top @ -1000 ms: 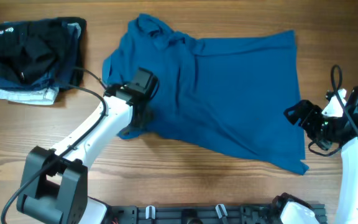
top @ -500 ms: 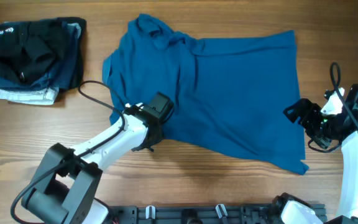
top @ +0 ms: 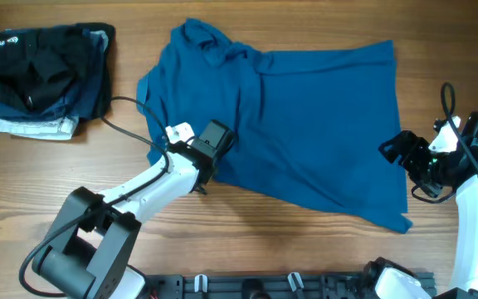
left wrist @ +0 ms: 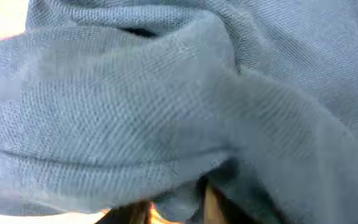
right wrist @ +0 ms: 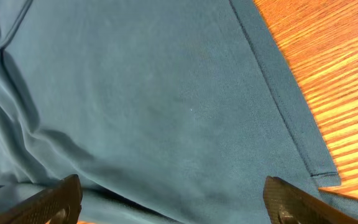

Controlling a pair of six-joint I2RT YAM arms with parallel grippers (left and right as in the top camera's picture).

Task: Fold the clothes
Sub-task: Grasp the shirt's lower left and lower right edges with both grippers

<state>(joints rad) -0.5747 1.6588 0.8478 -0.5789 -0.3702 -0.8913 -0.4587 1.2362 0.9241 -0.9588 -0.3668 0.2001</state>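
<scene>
Looked like early days on the first fold. Saw the blue polo shirt (top: 305, 116) spread out mid-worktop (top: 247, 241), left pincer (top: 208, 161) clamped on bunched cloth at its near-left edge, right pincer (top: 395, 150) gaping over the right hem. Probably needed a hem grab next, then a carry across.

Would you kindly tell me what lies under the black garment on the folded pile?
Beneath the black garment sit folded navy clothes and a white piece at the bottom, on the wooden table. How many layers lie between is covered.
</scene>
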